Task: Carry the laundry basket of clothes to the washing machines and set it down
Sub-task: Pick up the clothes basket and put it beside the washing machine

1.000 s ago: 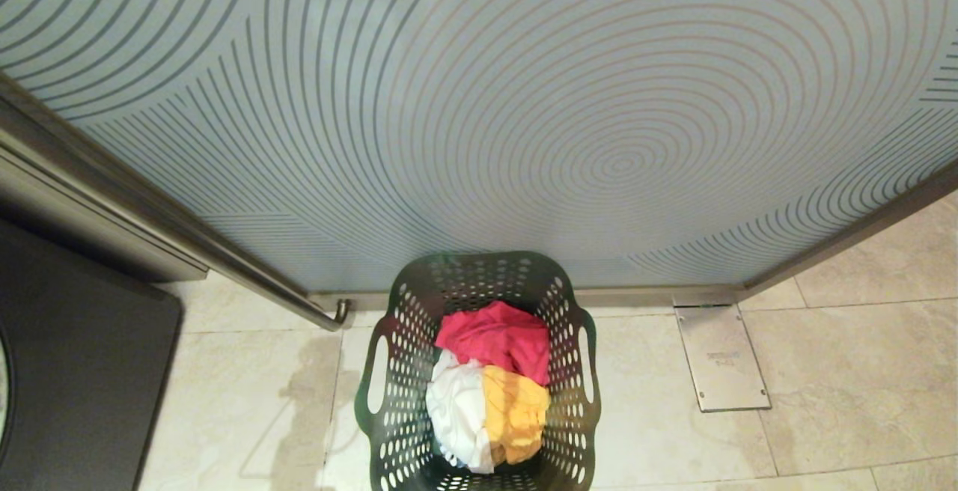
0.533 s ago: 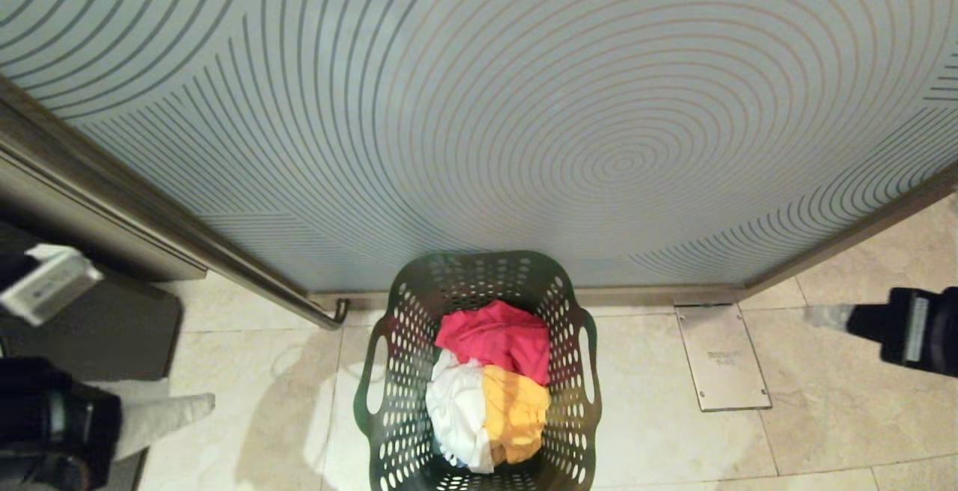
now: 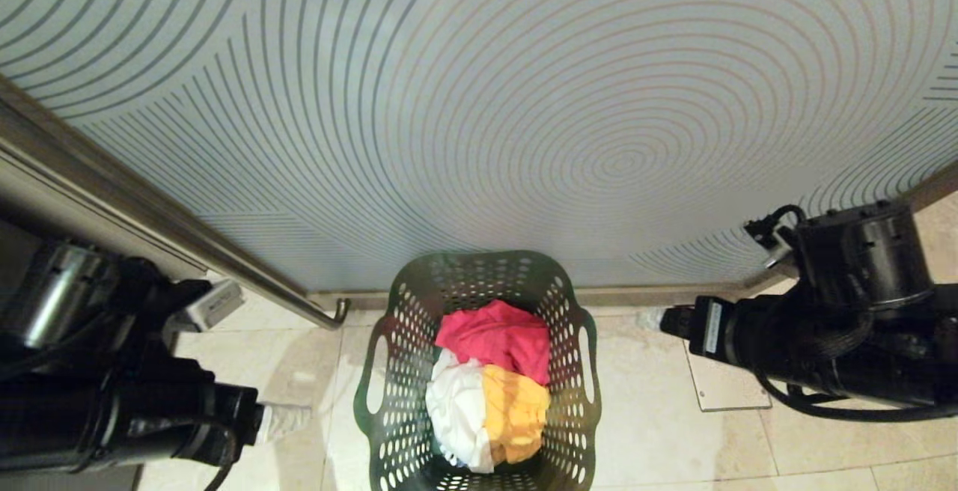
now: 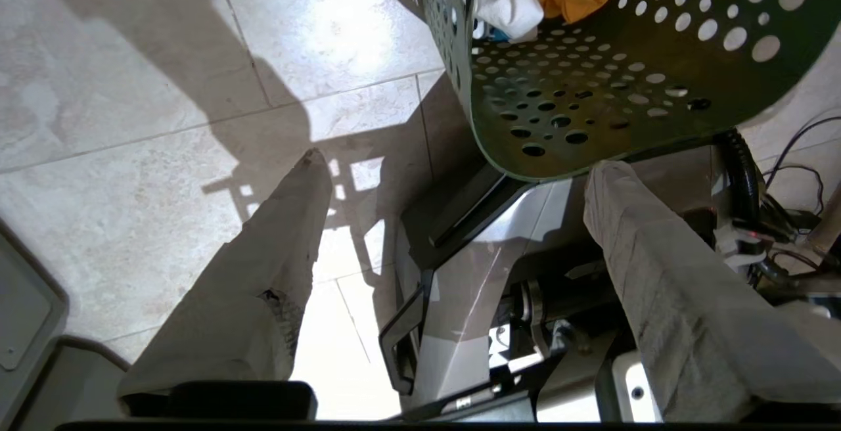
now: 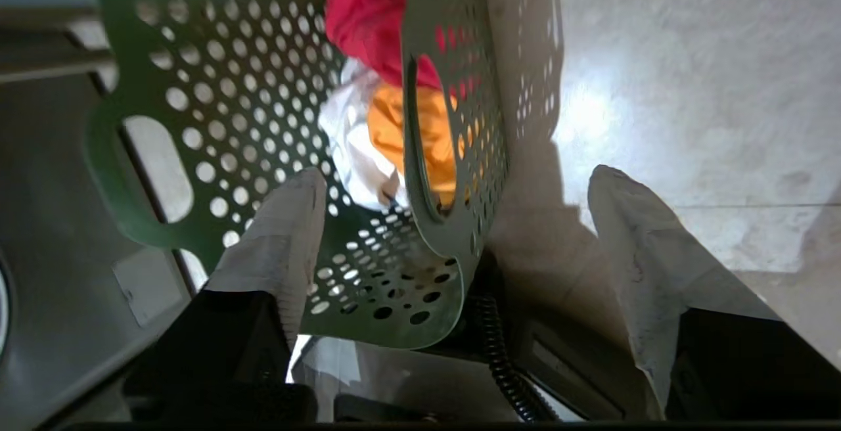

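The left gripper (image 4: 453, 175) stands spread wide with nothing between its cloth-wrapped fingers (image 4: 289, 221), low beside the basket's left wall. The right gripper (image 5: 453, 188) is likewise spread and empty, out to the right of the basket, still short of the right rim. Both black arms reach in level from either side. The laundry basket (image 3: 389, 371), dark green perforated plastic with oval handles, stands on the pale tiled floor (image 3: 823, 371) against the frosted ringed glass panel (image 3: 479, 102), holding crumpled clothes (image 3: 490, 382) in red, white and orange.
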You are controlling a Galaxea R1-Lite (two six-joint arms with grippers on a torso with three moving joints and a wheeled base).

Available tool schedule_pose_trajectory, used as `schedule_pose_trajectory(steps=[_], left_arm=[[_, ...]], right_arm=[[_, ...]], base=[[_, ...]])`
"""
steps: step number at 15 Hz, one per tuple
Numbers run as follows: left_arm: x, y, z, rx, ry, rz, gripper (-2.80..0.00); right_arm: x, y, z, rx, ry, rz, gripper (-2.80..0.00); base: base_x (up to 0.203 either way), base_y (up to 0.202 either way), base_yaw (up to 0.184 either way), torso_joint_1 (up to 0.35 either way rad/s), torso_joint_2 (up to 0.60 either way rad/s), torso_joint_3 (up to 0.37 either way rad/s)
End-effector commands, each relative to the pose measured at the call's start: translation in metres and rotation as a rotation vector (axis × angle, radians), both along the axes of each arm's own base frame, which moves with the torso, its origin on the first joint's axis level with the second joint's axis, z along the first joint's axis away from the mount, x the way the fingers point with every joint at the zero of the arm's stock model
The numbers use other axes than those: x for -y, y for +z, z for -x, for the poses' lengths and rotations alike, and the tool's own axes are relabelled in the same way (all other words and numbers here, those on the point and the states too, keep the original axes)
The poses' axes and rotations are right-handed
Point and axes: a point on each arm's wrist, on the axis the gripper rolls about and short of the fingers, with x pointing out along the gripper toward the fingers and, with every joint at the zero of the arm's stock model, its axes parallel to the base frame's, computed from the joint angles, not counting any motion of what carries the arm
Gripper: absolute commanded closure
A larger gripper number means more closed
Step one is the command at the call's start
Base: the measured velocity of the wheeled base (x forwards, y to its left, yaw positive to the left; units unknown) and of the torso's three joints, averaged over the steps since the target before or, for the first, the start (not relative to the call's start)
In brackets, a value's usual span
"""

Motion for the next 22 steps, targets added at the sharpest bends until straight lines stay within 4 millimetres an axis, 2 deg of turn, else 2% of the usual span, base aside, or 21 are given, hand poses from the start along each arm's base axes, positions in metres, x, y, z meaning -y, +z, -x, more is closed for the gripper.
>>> schedule_pose_trajectory(steps=[1, 3, 5, 8, 11, 13, 18, 22], left_arm=[[0.012, -0.018, -0.021, -0.059, -0.011, -0.024, -2.8], [0.019, -0.021, -0.028, -0.067, -0.024, -0.025, -2.8], [0.025, -0.025, -0.038, -0.092, -0.004, -0.013, -2.8], [0.039, -0.034, -0.046, -0.144, 0.021, 0.014, -2.8], [0.049, -0.052, -0.065, -0.139, 0.043, -0.004, -2.8], [0.057, -0.066, -0.082, -0.078, 0.081, -0.022, -2.8], [0.066, -0.094, -0.102, -0.089, 0.096, -0.03, -2.8], [0.071, -0.097, -0.107, -0.183, 0.158, 0.127, -2.8]], right_arm=[[-0.014, -0.023, -0.02, -0.087, 0.037, 0.013, -2.8], [-0.017, -0.035, -0.023, -0.137, 0.072, 0.005, -2.8], [-0.023, -0.048, -0.035, -0.175, 0.074, 0.02, -2.8], [-0.031, -0.054, -0.046, -0.155, 0.137, -0.039, -2.8], [-0.04, -0.066, -0.061, -0.155, 0.176, -0.059, -2.8], [-0.046, -0.066, -0.072, -0.124, 0.182, -0.074, -2.8], [-0.051, -0.071, -0.076, -0.145, 0.22, -0.093, -2.8], [-0.059, -0.063, -0.082, -0.125, 0.264, -0.128, -2.8]], base=[[0.0, 0.0, 0.0, 0.0, 0.0, 0.0], [0.0, 0.0, 0.0, 0.0, 0.0, 0.0], [0.0, 0.0, 0.0, 0.0, 0.0, 0.0], [0.0, 0.0, 0.0, 0.0, 0.0, 0.0], [0.0, 0.0, 0.0, 0.0, 0.0, 0.0], [0.0, 0.0, 0.0, 0.0, 0.0, 0.0], [0.0, 0.0, 0.0, 0.0, 0.0, 0.0], [0.0, 0.0, 0.0, 0.0, 0.0, 0.0]])
